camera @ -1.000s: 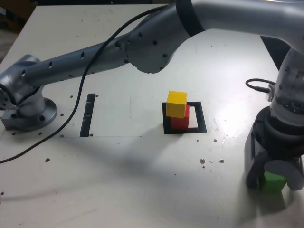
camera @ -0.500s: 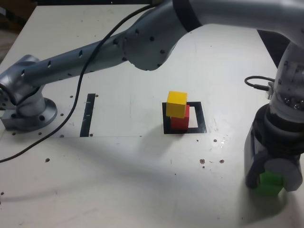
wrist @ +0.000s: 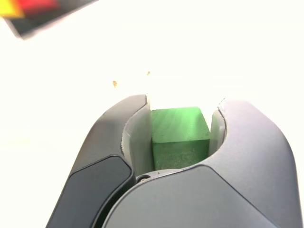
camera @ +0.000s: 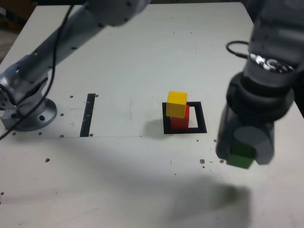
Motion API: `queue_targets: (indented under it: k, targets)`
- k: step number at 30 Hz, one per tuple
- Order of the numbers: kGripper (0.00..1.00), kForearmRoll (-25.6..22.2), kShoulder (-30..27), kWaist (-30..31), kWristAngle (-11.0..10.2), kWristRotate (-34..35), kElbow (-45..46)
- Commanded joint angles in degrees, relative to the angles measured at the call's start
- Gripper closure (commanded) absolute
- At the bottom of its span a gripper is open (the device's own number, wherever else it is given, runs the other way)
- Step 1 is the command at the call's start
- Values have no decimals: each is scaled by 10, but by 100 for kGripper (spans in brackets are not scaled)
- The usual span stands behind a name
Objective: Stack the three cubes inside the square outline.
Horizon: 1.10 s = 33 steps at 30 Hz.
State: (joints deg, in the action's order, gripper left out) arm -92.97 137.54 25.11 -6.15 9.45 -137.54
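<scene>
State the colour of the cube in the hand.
Green cube, held by the hand; clearest in the wrist view.

black tape strip [camera: 88, 114] on white table [camera: 118, 180].

Arm [camera: 57, 42]: silver-grey tubular links with small dark holes. Base [camera: 28, 114]: round flange with screws. Black cable [camera: 47, 90] runs along the arm. Hand [camera: 244, 152]: dark grey rounded shells, pale inner pads [wrist: 140, 137].
</scene>
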Motion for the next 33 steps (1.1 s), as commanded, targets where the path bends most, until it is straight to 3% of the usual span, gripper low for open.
queue_targets:
  k: [1,7,17,23,33]
  targets:
    - [88,-8,-97,-12,-4,-10,34]
    - [88,-8,-215,-52,-13,-41,142]
    - [88,-6,-285,-133,-19,-100,253]
    - [88,8,-306,-162,-10,-106,297]
    - [88,69,-284,-165,2,-104,344]
